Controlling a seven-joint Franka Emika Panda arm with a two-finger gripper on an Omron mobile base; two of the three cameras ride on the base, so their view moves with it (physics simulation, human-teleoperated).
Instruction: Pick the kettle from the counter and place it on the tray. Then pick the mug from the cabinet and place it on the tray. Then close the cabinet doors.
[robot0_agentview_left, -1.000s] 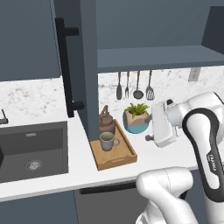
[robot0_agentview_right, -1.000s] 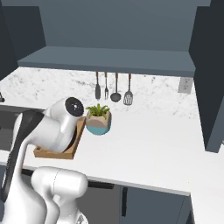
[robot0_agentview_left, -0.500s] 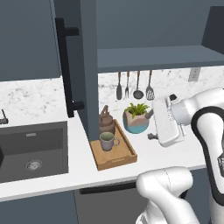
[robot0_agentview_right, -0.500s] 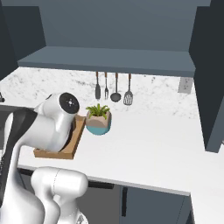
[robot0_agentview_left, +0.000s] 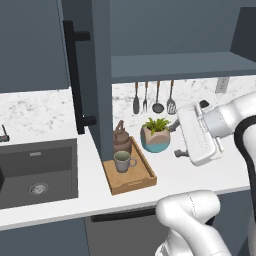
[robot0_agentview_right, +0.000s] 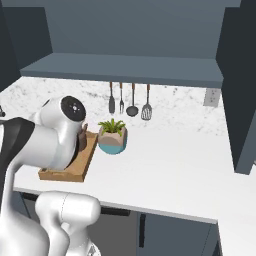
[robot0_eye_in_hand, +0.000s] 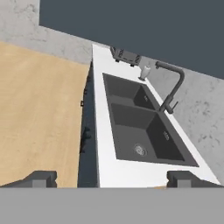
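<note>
This is a home kitchen, rendered rather than filmed. A white counter (robot0_agentview_left: 60, 197) runs along a marbled wall under dark blue-grey cabinets (robot0_agentview_left: 175, 30) with a long black door handle (robot0_agentview_left: 76, 82). A dark double sink (robot0_eye_in_hand: 142, 131) with a tall tap (robot0_eye_in_hand: 173, 87) is set into the counter near its left end. Utensils (robot0_agentview_left: 152, 97) hang on the wall above a plant pot (robot0_agentview_left: 156, 136), and a tray (robot0_agentview_left: 129, 172) at the counter's front edge carries a kettle (robot0_agentview_left: 120, 138) and mug (robot0_agentview_left: 123, 161). The floor in the hand view looks like pale wood.
</note>
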